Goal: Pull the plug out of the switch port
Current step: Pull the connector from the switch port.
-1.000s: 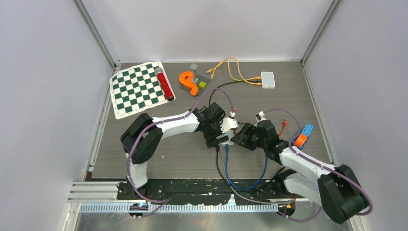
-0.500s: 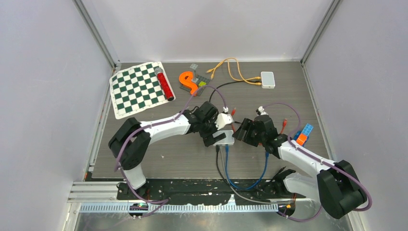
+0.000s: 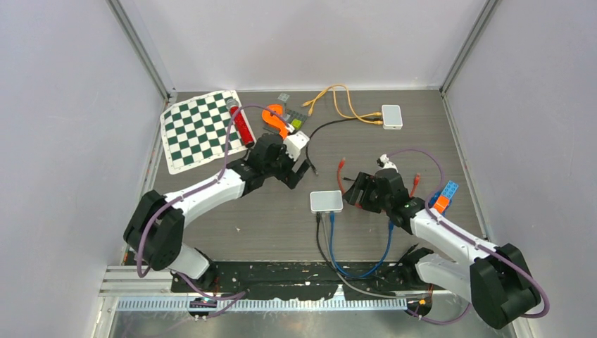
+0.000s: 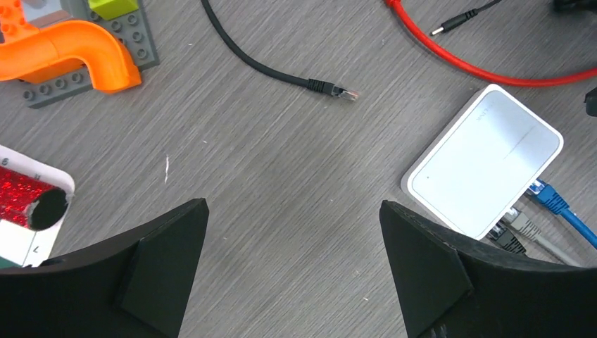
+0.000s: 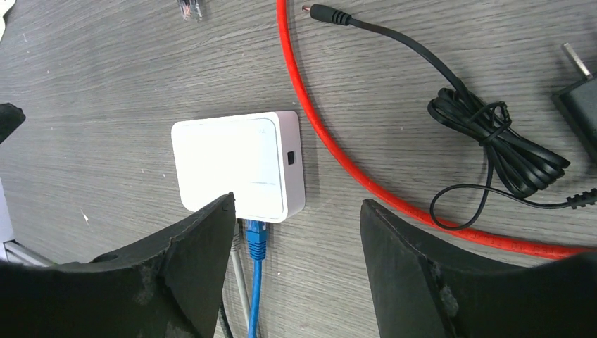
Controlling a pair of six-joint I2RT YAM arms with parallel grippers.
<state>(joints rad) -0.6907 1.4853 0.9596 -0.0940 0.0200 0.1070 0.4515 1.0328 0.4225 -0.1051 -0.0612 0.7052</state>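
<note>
Hovering, my left gripper (image 4: 292, 211) and right gripper (image 5: 297, 204) both stand apart, empty. The black plug (image 4: 331, 89) lies loose, upper middle of the left wrist view; the white switch (image 5: 236, 165) sits centre-right, blue plug (image 5: 256, 238) inserted.

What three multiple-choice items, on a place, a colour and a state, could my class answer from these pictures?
1. Which cable enters the middle white rectangular plastic switch beside the grey cable? A red; B orange; C blue.
2. Where is the plug of the thin black network cable? A in a switch port; B loose on the grey wood-grain table, apart from the switch; C on the chessboard.
3. How is the left gripper? A open, empty; B shut on the black cable; C shut on the switch.
Answers: 1 C, the blue cable sits in a near-side port; 2 B, bare table shows all round the plug; 3 A, its jaws stand wide with nothing between.
</note>
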